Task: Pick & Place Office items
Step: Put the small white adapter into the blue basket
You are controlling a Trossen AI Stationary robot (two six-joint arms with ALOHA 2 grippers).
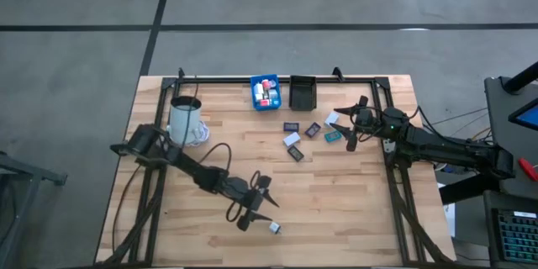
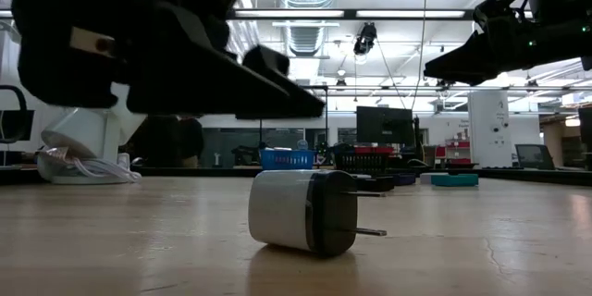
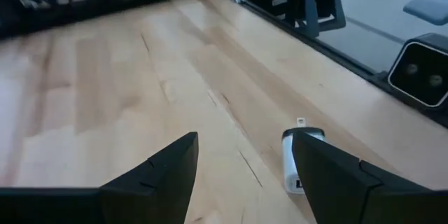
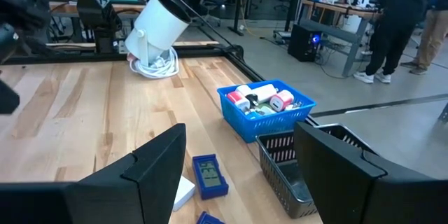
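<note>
Nearest the bench's front edge lies a small white-and-black charger block (image 1: 275,229) on its side, prongs out, right of the edge's middle. The left gripper (image 1: 260,203) hovers just above and beside it, fingers spread and grasping nothing – the block sits near one fingertip (image 3: 329,175), apart from it. Farther back, in the bench (image 1: 353,210)'s right half, flat office items (image 1: 313,130) lie scattered: purple, black, white and teal rectangles. The right gripper (image 1: 348,128) hangs over their right end, jaws released, empty. At the back edge stand a blue bin (image 1: 266,92) holding white, red and blue pieces and a black bin (image 1: 302,92) just to its right. Near the back left corner stands a white lamp (image 1: 186,119) with a coiled white cable (image 4: 155,65).
</note>
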